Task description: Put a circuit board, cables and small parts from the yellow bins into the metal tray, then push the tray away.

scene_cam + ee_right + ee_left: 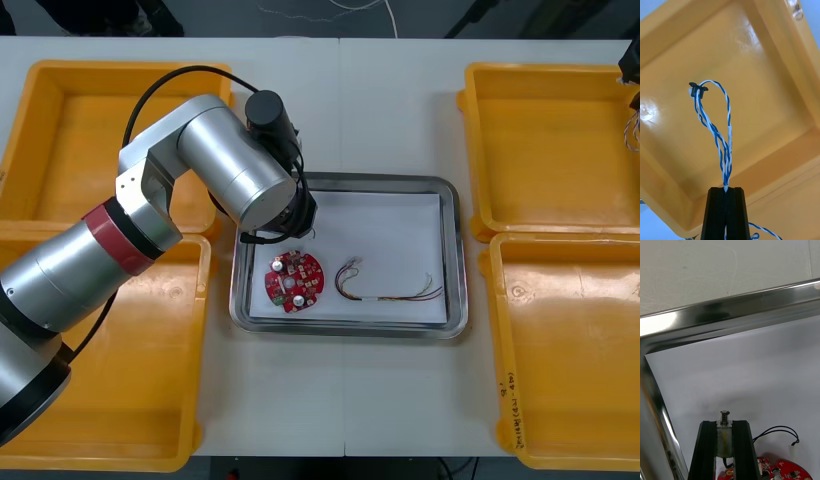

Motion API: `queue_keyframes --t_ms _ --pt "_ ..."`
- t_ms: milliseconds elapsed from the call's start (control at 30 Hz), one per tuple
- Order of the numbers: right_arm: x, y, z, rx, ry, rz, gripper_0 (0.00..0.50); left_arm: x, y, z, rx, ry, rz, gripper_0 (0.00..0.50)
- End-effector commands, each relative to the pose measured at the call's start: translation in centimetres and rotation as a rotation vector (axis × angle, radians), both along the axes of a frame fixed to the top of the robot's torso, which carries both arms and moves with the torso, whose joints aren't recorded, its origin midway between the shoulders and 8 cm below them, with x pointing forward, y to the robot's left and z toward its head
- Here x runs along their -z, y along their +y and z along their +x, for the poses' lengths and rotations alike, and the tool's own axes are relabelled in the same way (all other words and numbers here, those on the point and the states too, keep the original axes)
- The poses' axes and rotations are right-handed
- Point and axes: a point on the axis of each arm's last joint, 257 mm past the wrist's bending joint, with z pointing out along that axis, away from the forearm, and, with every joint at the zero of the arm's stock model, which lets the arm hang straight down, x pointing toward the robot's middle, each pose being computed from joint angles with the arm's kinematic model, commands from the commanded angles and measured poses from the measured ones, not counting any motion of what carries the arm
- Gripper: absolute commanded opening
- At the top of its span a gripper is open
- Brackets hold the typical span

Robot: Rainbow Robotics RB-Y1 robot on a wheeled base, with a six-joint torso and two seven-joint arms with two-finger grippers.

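Note:
My left gripper (724, 424) is shut on a small metal part (724, 435) just above the white inside of the metal tray (733, 311), close to the tray's far left corner. In the front view the left gripper (287, 232) sits under its wrist, right beside the round red circuit board (294, 281). That circuit board (788, 469) and a thin black cable (777, 430) lie by the fingers. A red and yellow cable (388, 286) lies in the tray (456, 250). My right gripper (726, 189) is shut on a twisted blue and white cable (715, 123), held above a yellow bin (760, 52).
Two yellow bins stand at the left (60, 140) (150, 400) and two at the right (550, 150) (570, 350). The right gripper (631, 68) hangs at the far right bin's outer edge. The left arm's grey links cross over the near left bin.

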Motion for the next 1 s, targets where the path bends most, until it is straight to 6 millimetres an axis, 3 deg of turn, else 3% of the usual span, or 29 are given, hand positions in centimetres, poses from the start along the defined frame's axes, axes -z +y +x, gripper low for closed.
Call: queue_keyframes --t_ms 33,67,133,167,200,267,467,700,833,1000 --pt "-2.7 -2.3 -0.7 -0.079 -0.074 -0.1 0.0 -2.2 -2.7 0.6 -0.003 -0.038 -0.049 0.005" --pt "-3.0 -2.0 -0.7 -0.114 -0.087 -0.117 0.0 -2.3 -2.8 0.6 -0.003 -0.04 -0.051 0.006" --pt "-2.9 -1.2 -0.8 -0.16 -0.1 -0.123 0.0 -2.3 -2.8 0.6 -0.004 -0.04 -0.052 0.091" --pt "-2.9 -0.6 -0.9 -0.204 -0.114 -0.133 0.0 -2.3 -2.8 0.7 -0.004 -0.041 -0.051 0.269" --pt "-2.6 -0.2 -1.0 -0.235 -0.119 -0.137 0.0 -2.4 -2.7 0.8 -0.005 -0.044 -0.048 0.37" --pt "-2.3 0.7 -1.2 -0.29 -0.127 -0.144 0.0 -2.3 -2.6 0.8 -0.006 -0.045 -0.046 0.5" --pt "-1.3 4.5 -1.7 -0.503 -0.139 -0.173 0.0 -2.5 -2.6 0.9 -0.009 -0.049 -0.049 0.5" --pt "-1.3 10.3 -2.6 -0.766 -0.166 -0.265 0.0 -3.4 -2.4 1.3 -0.019 -0.052 -0.061 0.5" --pt "-1.6 13.6 -3.5 -0.871 -0.189 -0.303 0.0 -4.8 -1.8 1.4 -0.034 -0.045 -0.045 0.5" --pt "-1.5 16.5 -4.6 -0.978 -0.203 -0.286 0.0 -7.3 -0.9 1.2 -0.058 -0.025 -0.055 0.5"
